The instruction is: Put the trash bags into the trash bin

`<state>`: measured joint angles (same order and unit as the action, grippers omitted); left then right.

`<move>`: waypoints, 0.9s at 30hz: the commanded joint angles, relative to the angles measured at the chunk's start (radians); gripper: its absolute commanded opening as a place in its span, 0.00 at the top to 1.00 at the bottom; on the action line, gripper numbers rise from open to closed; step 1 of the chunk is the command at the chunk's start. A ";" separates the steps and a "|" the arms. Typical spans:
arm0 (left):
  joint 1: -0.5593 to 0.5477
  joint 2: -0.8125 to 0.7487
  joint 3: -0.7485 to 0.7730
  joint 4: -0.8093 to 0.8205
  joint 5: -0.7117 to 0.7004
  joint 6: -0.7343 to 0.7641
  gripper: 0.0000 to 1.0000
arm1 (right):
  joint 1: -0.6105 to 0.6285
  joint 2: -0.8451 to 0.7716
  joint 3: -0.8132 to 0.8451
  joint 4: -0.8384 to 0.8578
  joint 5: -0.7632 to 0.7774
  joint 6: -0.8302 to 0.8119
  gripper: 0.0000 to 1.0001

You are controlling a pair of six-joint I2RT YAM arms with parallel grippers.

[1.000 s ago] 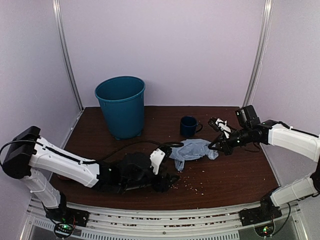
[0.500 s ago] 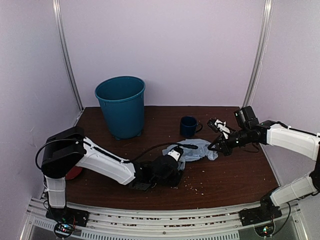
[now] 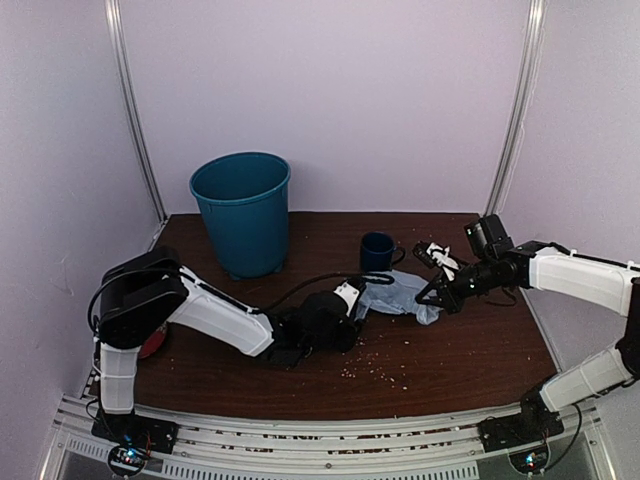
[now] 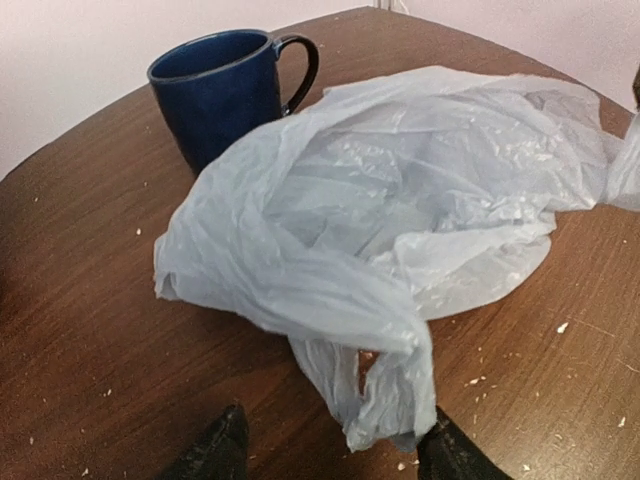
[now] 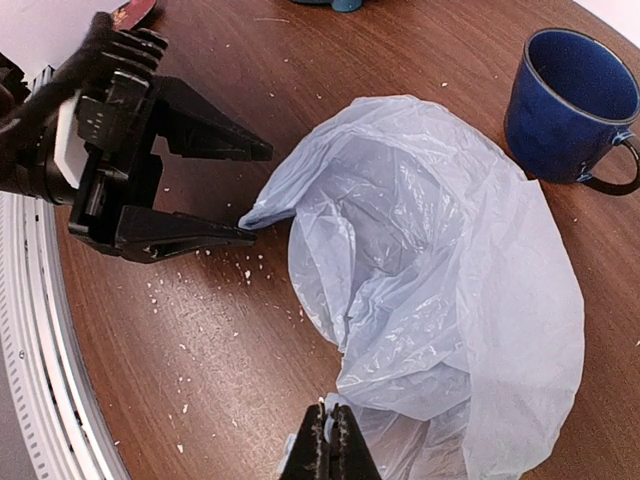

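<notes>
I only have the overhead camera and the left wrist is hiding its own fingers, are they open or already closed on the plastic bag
Observer: Open. In the right wrist view the left gripper has its jaws apart, with a pointed corner of the trash bag at their tips.
Operator: And the right one, does it actually have the bag?
Observer: The right gripper is shut, fingers pressed together at the bag's near edge, apparently pinching it.
Operator: Anything in the mug?
Observer: The dark blue mug stands upright and looks empty inside.
</notes>
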<state>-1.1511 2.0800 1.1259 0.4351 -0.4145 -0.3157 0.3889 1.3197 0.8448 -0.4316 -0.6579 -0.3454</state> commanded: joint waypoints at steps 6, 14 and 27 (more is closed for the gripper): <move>0.011 0.064 0.064 0.117 0.005 0.127 0.45 | 0.008 0.000 0.029 -0.019 -0.002 -0.014 1.00; 0.026 0.088 0.095 0.080 0.002 0.138 0.83 | 0.008 -0.007 0.026 -0.011 0.001 -0.006 1.00; 0.029 -0.279 0.602 -0.524 -0.033 0.286 1.00 | -0.144 0.110 0.824 -0.176 0.378 0.069 1.00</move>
<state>-1.1271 1.9381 1.4059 0.0681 -0.4046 -0.1402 0.2981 1.4265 1.2644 -0.5816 -0.4248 -0.3294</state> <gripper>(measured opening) 0.007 0.018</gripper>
